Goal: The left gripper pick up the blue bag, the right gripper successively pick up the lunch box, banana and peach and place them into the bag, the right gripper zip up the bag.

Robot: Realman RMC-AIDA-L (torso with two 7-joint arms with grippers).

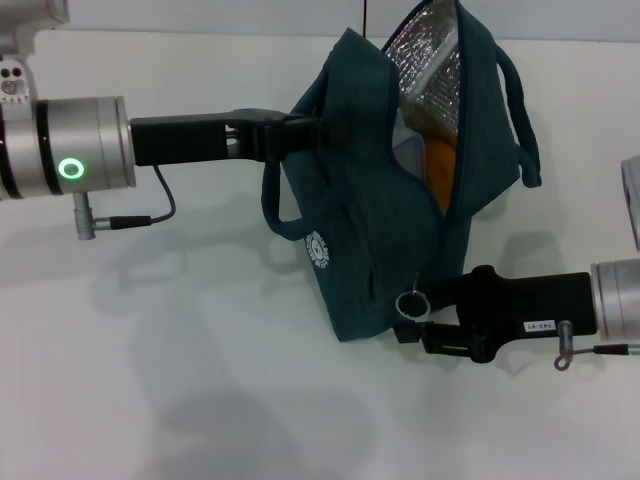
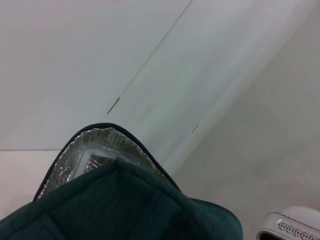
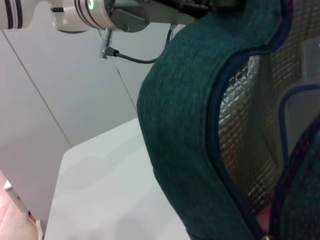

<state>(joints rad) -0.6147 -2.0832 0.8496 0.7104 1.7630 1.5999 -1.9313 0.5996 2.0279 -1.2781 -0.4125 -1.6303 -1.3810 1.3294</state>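
The blue bag [image 1: 350, 240] stands tilted on the white table, its mouth open at the far end and its silver lining showing. My left gripper [image 1: 300, 130] is shut on the bag's left upper edge. Inside, the orange banana [image 1: 442, 165] shows through the gap. The right wrist view looks into the bag [image 3: 185, 100], showing the lunch box's blue rim [image 3: 292, 100] and a pink bit of the peach [image 3: 264, 217] low down. My right gripper [image 1: 415, 325] sits at the bag's near end, right at the metal zipper ring [image 1: 410, 303].
The white table [image 1: 200, 390] spreads in front and to the left of the bag. A thin cable [image 1: 150, 215] hangs under the left wrist. The table's edge [image 3: 57, 165] shows in the right wrist view. A white device [image 2: 295, 225] is to the right of the bag.
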